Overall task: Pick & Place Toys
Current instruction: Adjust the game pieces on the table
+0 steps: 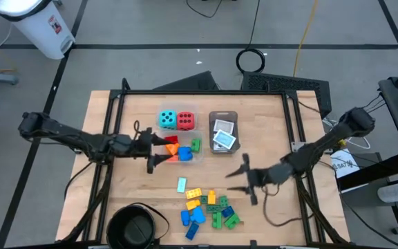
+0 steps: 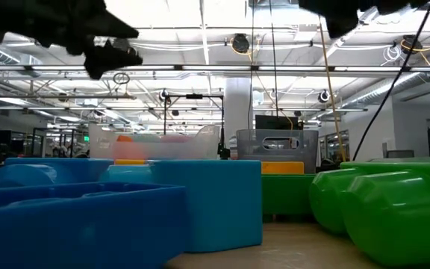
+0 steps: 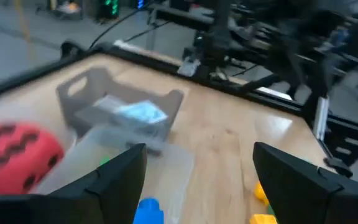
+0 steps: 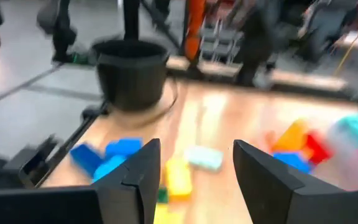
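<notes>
A teal die (image 1: 166, 120) and a red die (image 1: 184, 121) stand at the far middle of the table. In front of them, red, orange, blue and green bricks (image 1: 180, 149) lie in a clear tub. My left gripper (image 1: 162, 149) hovers open just left of that tub, with nothing between its fingers; its wrist view shows the red die (image 3: 17, 155) and a blue brick (image 3: 148, 210). A pale teal brick (image 1: 182, 184) and a pile of bricks (image 1: 207, 209) lie near the front. My right gripper (image 1: 238, 176) is open and empty, above the table to the right of them.
A grey tray (image 1: 223, 116) with white cards (image 1: 224, 135) stands right of the dice. A round black bowl (image 1: 135, 228) sits at the front left edge. Black frame rails (image 1: 206, 92) border the table. Bare wood lies between the tray and the pile.
</notes>
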### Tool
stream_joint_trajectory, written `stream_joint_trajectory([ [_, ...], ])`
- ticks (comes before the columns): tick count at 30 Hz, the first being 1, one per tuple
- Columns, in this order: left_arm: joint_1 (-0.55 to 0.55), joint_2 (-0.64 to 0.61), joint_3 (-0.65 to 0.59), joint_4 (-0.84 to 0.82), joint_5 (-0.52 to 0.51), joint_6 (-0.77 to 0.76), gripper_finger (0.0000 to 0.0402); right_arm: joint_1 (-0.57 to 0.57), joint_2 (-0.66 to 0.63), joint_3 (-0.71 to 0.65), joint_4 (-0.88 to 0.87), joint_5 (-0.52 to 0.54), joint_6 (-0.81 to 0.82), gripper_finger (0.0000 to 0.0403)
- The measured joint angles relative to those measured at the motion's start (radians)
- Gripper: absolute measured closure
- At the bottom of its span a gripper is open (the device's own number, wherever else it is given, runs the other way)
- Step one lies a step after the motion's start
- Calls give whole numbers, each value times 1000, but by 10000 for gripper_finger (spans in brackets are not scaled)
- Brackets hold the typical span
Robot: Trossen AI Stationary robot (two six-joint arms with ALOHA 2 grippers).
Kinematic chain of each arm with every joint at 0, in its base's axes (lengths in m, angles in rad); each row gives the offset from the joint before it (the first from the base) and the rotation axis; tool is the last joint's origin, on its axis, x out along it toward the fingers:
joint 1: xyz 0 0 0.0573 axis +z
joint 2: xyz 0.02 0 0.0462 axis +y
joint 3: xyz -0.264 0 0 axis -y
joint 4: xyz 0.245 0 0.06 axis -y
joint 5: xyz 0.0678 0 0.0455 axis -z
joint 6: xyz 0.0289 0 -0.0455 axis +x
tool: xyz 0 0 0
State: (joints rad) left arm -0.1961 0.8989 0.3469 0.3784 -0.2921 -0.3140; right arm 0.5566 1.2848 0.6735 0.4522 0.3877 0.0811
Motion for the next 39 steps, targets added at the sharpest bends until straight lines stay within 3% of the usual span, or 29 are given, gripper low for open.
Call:
stream_joint_trajectory([
  [6, 1, 11, -69, 18, -51, -180, 105, 15, 277, 226, -133, -157, 89, 230],
  [9, 1, 22, -77, 7, -50, -261, 105, 15, 424, 342, -136, -157, 40, 245],
  [12, 1, 23, -76, 16, -51, -291, 105, 16, 549, 453, -144, -161, -26, 270],
  [21, 1, 24, -76, 16, -51, -294, 105, 14, 820, 697, -190, -338, -123, 369],
  [24, 1, 24, -76, 16, -51, -294, 105, 13, 865, 734, -186, -358, -157, 397],
  [31, 1, 24, -76, 16, -50, -294, 105, -11, 877, 744, -284, -353, -172, 394],
  [39, 1, 24, -76, 16, -50, -293, 105, -37, 845, 745, -460, -209, -178, 400],
])
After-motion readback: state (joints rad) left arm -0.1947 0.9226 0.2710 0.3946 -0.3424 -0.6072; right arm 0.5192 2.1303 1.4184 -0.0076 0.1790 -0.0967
